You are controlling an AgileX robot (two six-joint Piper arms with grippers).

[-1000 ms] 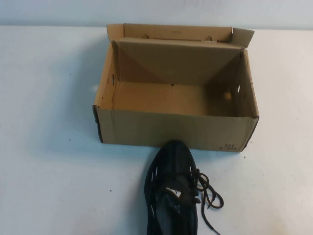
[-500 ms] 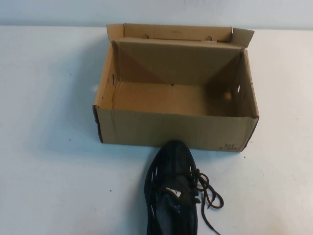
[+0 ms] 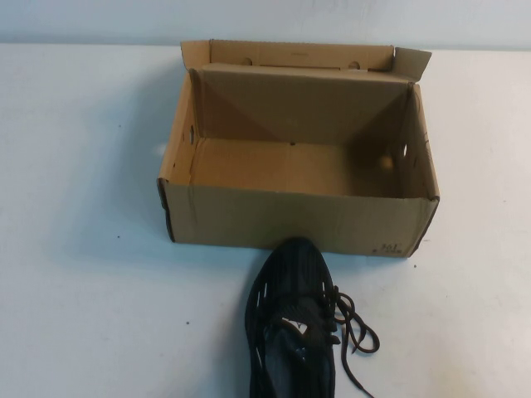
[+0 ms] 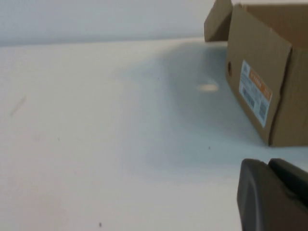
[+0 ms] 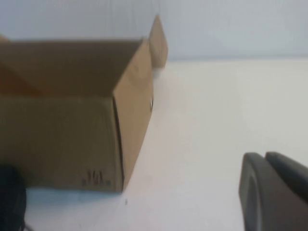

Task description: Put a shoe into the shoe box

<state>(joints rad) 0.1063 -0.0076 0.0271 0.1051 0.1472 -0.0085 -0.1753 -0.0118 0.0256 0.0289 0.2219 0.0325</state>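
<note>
Two task things fill the high view: the open shoe box (image 3: 299, 157) and the shoe (image 3: 292, 319) on the table (image 3: 83, 249), toe touching the box's near wall. Left wrist view — left gripper (image 4: 274, 197), fingers together, near a labelled box end. Right wrist view — right gripper (image 5: 276, 192), fingers together, beside the box corner.

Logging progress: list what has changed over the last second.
Nothing visibly changed. The shoe lies on the table with its toe at the open shoe box. Left gripper and right gripper sit shut beside the box, holding nothing.
</note>
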